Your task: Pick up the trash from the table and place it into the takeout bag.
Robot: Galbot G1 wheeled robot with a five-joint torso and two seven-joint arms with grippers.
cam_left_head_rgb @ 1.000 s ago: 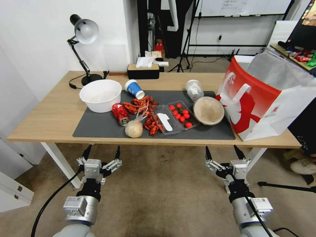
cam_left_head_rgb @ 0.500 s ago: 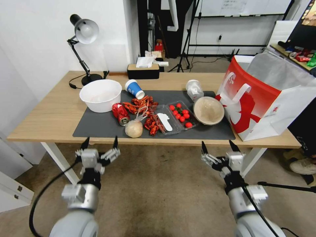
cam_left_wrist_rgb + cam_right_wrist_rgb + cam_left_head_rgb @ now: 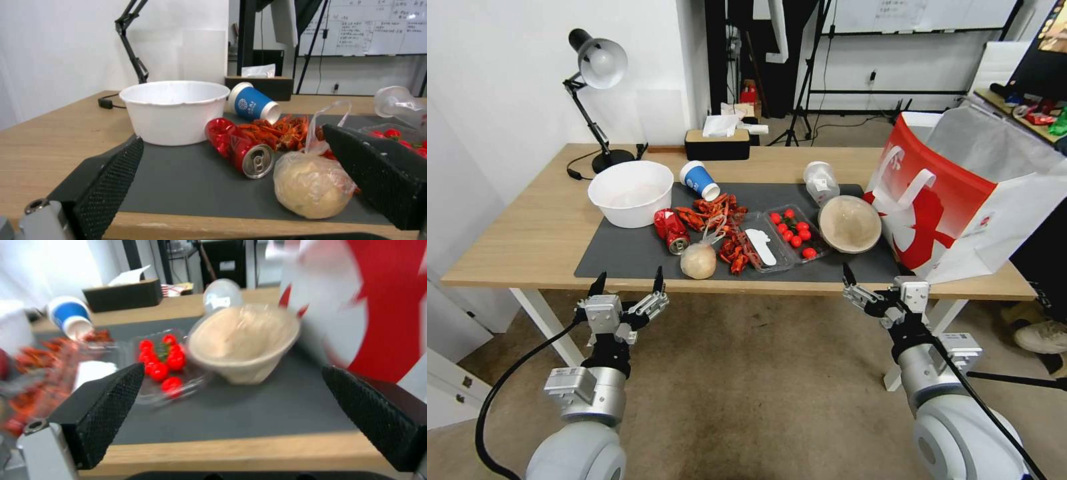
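On the table (image 3: 527, 233), a dark mat (image 3: 627, 257) carries the trash: a blue paper cup (image 3: 699, 180) on its side, a dented red can (image 3: 670, 231), a clear bag with a beige lump (image 3: 698, 260), a clear plastic cup (image 3: 820, 181) and a tan bowl (image 3: 849, 224). The red and white takeout bag (image 3: 960, 193) stands open at the table's right end. My left gripper (image 3: 630, 275) hangs open just before the front edge, facing the can (image 3: 238, 151) and lump (image 3: 311, 185). My right gripper (image 3: 875, 277) is open at the edge, facing the tan bowl (image 3: 245, 343).
A big white bowl (image 3: 630, 193) sits at the mat's back left. Red crayfish shells (image 3: 720, 213) and a clear tray of tomatoes (image 3: 792, 231) lie mid-mat. A desk lamp (image 3: 597, 67) and tissue box (image 3: 717, 143) stand at the back. Bare wood lies left of the mat.
Both arms have risen and moved forward towards the table's front edge. The right gripper has come up level with the edge near the takeout bag. Nothing on the table has moved.
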